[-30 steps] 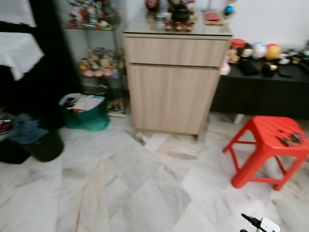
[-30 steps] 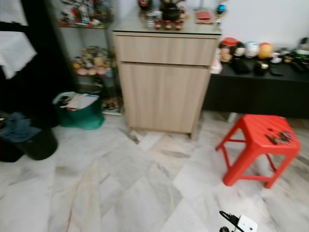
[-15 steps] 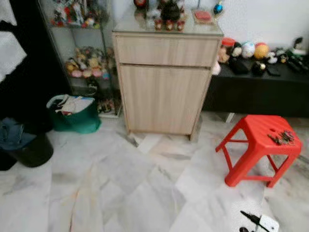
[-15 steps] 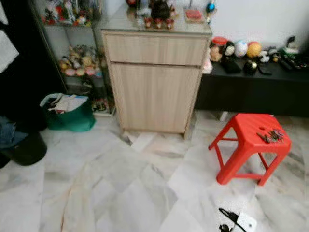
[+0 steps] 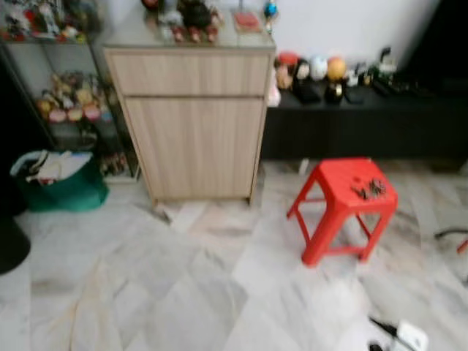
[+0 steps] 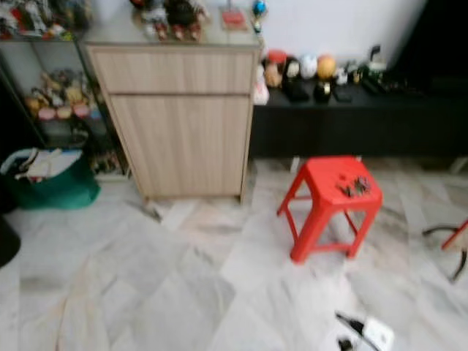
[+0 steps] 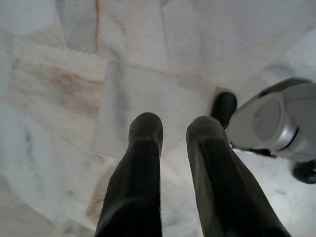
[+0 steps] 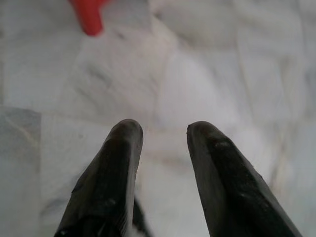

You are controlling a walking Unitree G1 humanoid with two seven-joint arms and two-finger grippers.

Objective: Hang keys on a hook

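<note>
A dark bunch of keys [image 5: 368, 189] lies on the seat of a red plastic stool [image 5: 342, 207] standing on the marble floor, to the right of a wooden cabinet [image 5: 191, 121]. My left gripper [image 7: 174, 128] hangs over bare marble tiles, its two black fingers [image 7: 143, 143] a little apart with nothing between them. My right gripper [image 8: 163, 132] also points at the floor, open and empty, with a red stool leg [image 8: 89, 17] at the far edge of that view. Part of my right arm [image 5: 401, 336] peeks in at the bottom right of the head view.
A low black bench [image 5: 365, 124] with small ornaments runs along the wall behind the stool. A green bag [image 5: 55, 183] and a glass shelf of figurines [image 5: 58, 80] stand left of the cabinet. A red-and-black object [image 6: 450, 241] lies at the far right.
The camera has swung right: cabinet, stool and green bag have all slid left in the picture, and more of the black bench and far right floor has come into sight.
</note>
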